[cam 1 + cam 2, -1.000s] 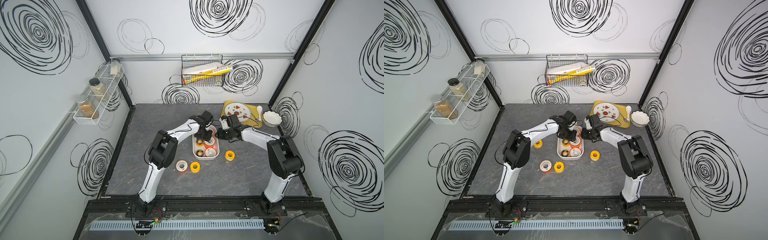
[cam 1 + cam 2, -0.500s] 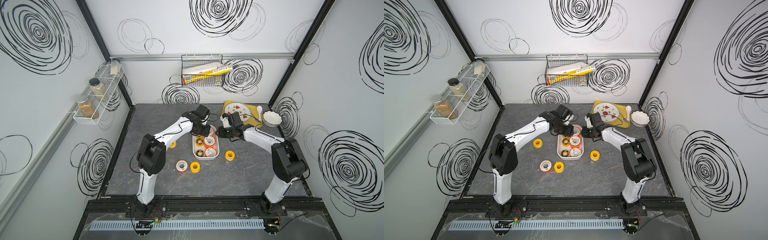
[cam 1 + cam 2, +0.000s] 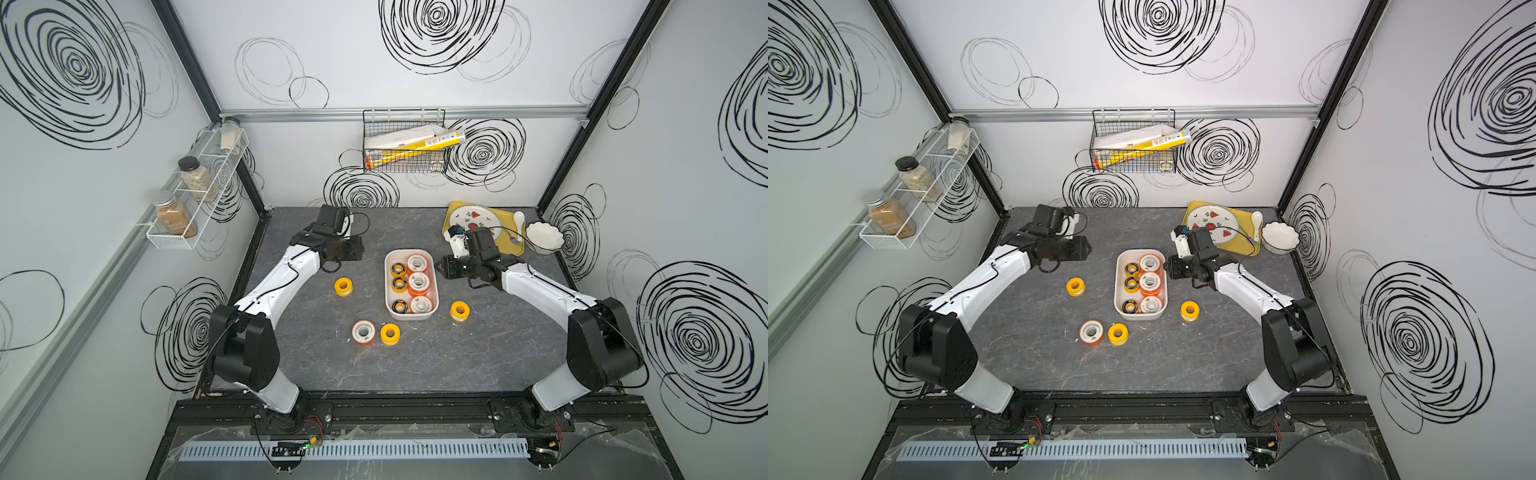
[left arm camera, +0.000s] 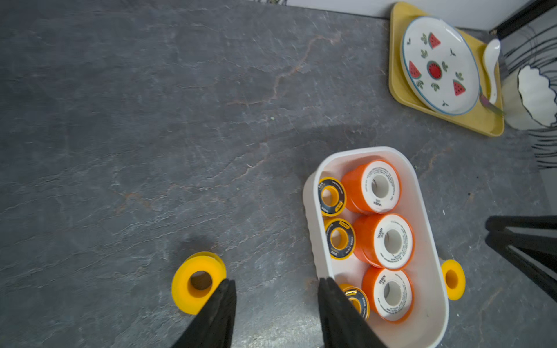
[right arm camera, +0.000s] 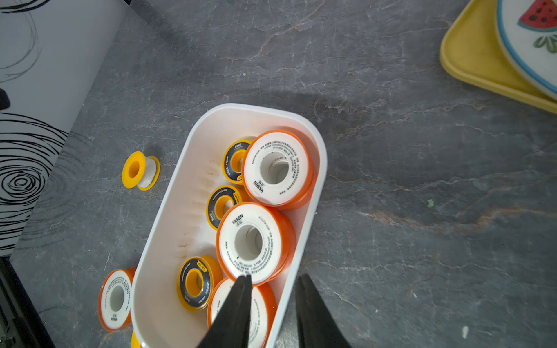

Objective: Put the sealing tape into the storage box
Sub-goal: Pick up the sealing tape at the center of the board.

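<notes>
A: Sealing tape (image 3: 417,281), tally?

B: Six spools showing inside the storage box (image 3: 409,317), mid-worktop (image 3: 415,365). Three orange with white faces down one long side, three yellow with black faces down the other. Anything underneath: cannot tell.

A: Outside the box?

B: Four, all flat on the worktop. Plain yellow spool (image 3: 344,286) on the left arm's side, apart from the box. Orange spool (image 3: 363,332) and second yellow spool (image 3: 390,333) just beside each other, near the box's front end. Third yellow spool (image 3: 459,311) near the box's front corner on the right arm's side.

A: Tools?

B: Left tool (image 4: 274,283): jaws apart, empty, above bare worktop between the plain yellow spool and the box. Right tool (image 5: 273,278): jaws apart by a narrower gap, nothing gripped, just at the box's long rim on the right arm's side.

A: Progress?

B: Past halfway, judging by the count. Four pickups left. Likely between drops, neither tool loaded. Easiest next reaches, as a guess: plain yellow spool for the left, third yellow spool for the right.
</notes>
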